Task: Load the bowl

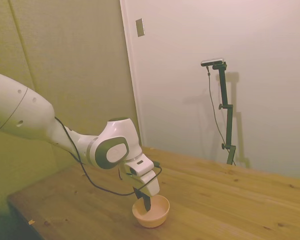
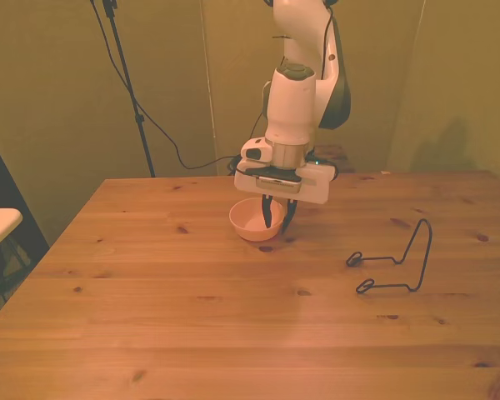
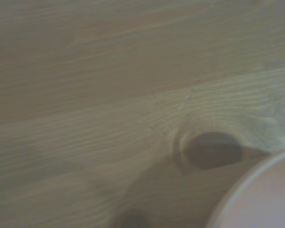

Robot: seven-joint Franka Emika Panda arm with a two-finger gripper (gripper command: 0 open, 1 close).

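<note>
Our fingers (image 2: 269, 215) point down at the bowl (image 2: 252, 222), one dark finger inside it and the other just outside its rim on the front view's right, so the bowl's wall stands between them. We cannot tell with certainty if they press the wall or only straddle it; the gap between them looks narrow. In the side view the gripper (image 1: 143, 200) comes down at the far-left part of the bowl (image 1: 152, 212), and one finger dips below the rim. The bowl is small, round and pale peach, upright on the wooden table (image 2: 192, 317), and nothing shows inside it except the finger.

In our wrist view, which is blurred, only a curved piece of the bowl's rim (image 3: 261, 194) appears, and beside it a dark knot (image 3: 211, 151) in the table's wood (image 3: 85, 95).

Well apart from the fingers, toward the front view's right and nearer to that camera, a thin black wire stand (image 2: 396, 260) rests on the table, with an upright loop and two small feet. Behind the table we see a black tripod (image 2: 127, 83) with a cable, toward the front view's left.
</note>
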